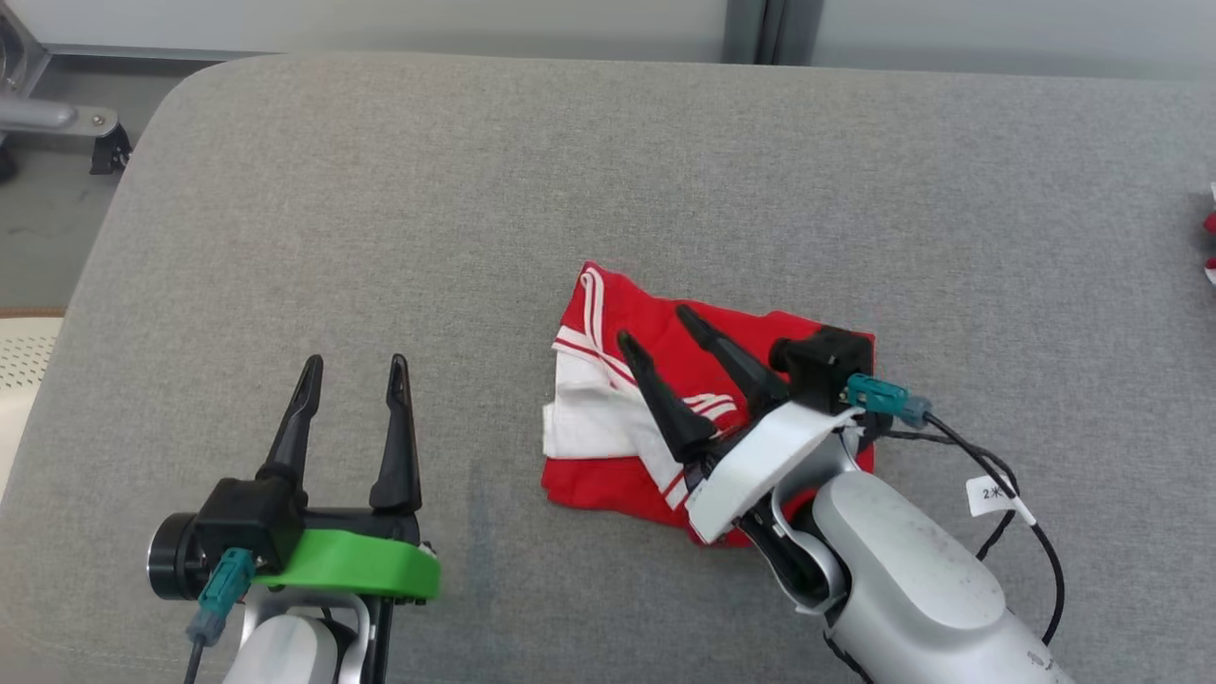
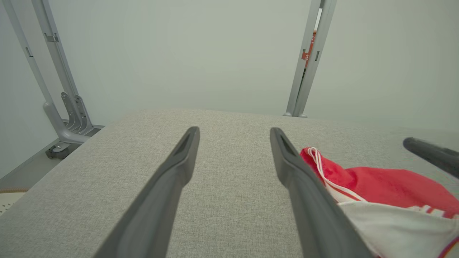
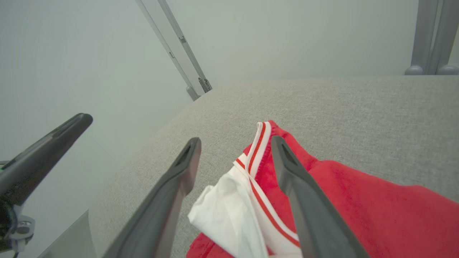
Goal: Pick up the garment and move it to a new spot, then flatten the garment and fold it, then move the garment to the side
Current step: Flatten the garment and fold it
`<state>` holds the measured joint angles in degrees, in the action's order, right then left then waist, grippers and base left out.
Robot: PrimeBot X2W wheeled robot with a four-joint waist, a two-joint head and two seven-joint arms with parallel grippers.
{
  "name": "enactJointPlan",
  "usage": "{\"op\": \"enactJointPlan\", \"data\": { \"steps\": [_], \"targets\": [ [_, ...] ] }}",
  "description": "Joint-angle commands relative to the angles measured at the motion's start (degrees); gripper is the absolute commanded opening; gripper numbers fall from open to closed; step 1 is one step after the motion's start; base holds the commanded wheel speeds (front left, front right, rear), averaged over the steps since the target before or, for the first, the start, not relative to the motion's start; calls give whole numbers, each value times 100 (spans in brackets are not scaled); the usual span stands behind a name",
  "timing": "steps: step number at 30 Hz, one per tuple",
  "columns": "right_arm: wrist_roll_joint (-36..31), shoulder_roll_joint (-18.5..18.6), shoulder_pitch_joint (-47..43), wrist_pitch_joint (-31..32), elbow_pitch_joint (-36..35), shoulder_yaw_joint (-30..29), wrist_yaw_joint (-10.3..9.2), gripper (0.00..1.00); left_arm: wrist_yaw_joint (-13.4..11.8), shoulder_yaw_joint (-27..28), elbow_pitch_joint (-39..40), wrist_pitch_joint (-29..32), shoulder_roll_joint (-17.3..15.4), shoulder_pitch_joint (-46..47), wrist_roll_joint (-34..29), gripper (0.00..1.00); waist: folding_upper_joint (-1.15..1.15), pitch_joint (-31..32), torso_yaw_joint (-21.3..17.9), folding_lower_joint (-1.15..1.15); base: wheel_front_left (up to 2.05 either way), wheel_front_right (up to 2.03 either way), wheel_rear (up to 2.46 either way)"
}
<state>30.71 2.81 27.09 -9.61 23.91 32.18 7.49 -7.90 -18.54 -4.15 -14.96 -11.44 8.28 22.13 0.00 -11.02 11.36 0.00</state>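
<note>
Grey padded surface (image 1: 608, 171) takes up most of the head view, rounded corner at upper left. Nothing stands on it between the two arms.

Garment (image 1: 594, 418), red with white panels and striped trim, lies in a loose folded bundle just right of centre frame, flat on the surface.

Right arm (image 1: 912, 579) enters from the lower right and crosses the garment's lower right part, hiding that edge from me. Right gripper (image 1: 654, 325) hangs over the bundle, fingers spread and pointing toward upper left. In the right wrist view the striped trim and a white flap (image 3: 222, 204) lie between the two fingers, the red cloth to their right. I cannot tell whether the tips touch the cloth; nothing is pinched.

Left gripper (image 1: 355, 361) sits at lower left, fingers spread wide, well apart from the garment. In the left wrist view the garment shows beside its right finger, at lower right.

Grey metal frame leg (image 1: 57, 119) with a caster at upper left, off the surface.

Black cable (image 1: 1035, 541) with a white tag loops beside the right wrist.

Small red-and-white item (image 1: 1209, 237) is cut off by the right edge; cannot identify it.
</note>
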Motion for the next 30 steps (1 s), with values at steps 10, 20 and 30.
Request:
{"op": "enactJointPlan", "data": {
  "steps": [10,20,30],
  "targets": [
    [-966,459,-195,-521,-978,-1256,-2,100,-74,126,-30,-27,-71,-2,-64,100,0,56,-394,0,0,0,0],
    [-1737,775,-1733,-47,-2186,-3023,-2,100,-149,240,-6,-26,-188,-189,-82,100,0,193,-733,0,0,0,0],
    [-1945,487,-2904,427,-3049,-3580,-2,100,-201,260,-88,9,-334,-536,-38,100,0,622,-922,0,0,0,0]
  ]
}}
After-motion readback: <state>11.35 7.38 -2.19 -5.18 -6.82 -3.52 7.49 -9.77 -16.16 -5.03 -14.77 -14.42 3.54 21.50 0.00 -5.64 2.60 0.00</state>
